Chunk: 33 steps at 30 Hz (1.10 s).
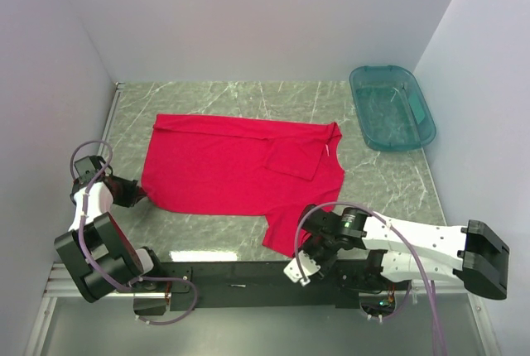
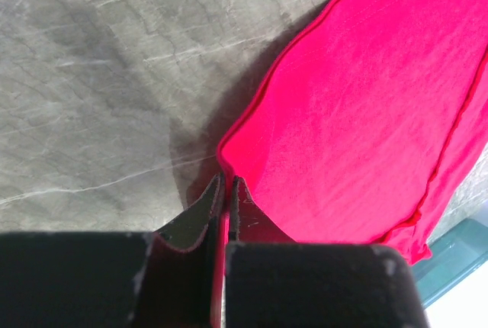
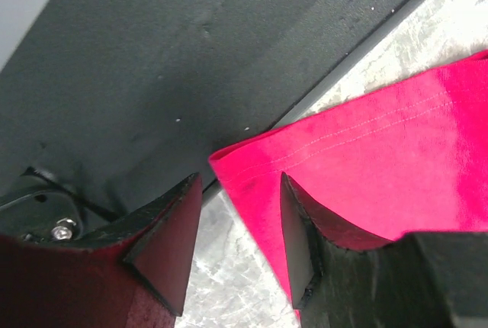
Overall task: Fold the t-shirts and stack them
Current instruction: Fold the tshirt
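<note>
A red t-shirt (image 1: 240,170) lies spread on the marble table, one sleeve folded over near its right side. My left gripper (image 1: 137,194) is shut on the shirt's near-left corner; in the left wrist view the jaws (image 2: 227,183) pinch the red hem (image 2: 358,114). My right gripper (image 1: 303,248) sits at the shirt's near-right corner by the table's front edge. In the right wrist view it is open (image 3: 240,191), with the red corner (image 3: 366,160) lying between and beyond the fingers, not gripped.
A teal plastic bin (image 1: 391,108) stands at the back right, empty. White walls close in the left, back and right. A black rail (image 1: 248,273) runs along the table's front edge, seen also in the right wrist view (image 3: 191,46).
</note>
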Available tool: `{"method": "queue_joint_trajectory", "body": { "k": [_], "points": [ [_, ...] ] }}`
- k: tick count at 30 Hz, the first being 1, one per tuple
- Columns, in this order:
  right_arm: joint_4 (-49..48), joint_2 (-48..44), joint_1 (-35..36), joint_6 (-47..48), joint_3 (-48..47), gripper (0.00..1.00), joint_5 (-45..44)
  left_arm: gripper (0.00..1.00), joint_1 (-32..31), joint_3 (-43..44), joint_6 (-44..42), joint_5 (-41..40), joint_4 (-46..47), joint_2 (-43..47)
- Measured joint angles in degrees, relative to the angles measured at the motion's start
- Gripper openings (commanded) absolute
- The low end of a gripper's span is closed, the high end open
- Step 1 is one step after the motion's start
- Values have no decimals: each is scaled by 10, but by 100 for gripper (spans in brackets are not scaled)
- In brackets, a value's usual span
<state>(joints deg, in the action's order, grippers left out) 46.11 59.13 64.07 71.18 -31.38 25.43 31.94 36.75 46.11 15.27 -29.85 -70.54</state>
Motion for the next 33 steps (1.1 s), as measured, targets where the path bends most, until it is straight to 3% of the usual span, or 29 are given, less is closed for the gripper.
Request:
{"method": "queue_joint_trajectory", "body": {
  "k": [12, 17, 21, 22, 24, 30, 33],
  "points": [
    [-44, 22, 66, -44, 32, 41, -41, 0, 0, 0, 0, 6, 0, 0],
    [-52, 28, 70, -59, 32, 25, -51, 0, 0, 0, 0, 11, 1, -1],
    [-62, 30, 70, -73, 31, 22, -55, 0, 0, 0, 0, 14, 1, -1],
    [-63, 30, 70, -76, 31, 20, -55, 0, 0, 0, 0, 14, 1, -1],
    [-65, 28, 70, -77, 31, 0, -56, 0, 0, 0, 0, 14, 1, -1],
    [-75, -14, 56, -99, 42, 0, -67, 0, 0, -4, 0, 18, 3, -1],
    [-46, -50, -14, -99, 20, 0, -37, 0, 0, -6, 0, 19, 3, -1]
  ]
}}
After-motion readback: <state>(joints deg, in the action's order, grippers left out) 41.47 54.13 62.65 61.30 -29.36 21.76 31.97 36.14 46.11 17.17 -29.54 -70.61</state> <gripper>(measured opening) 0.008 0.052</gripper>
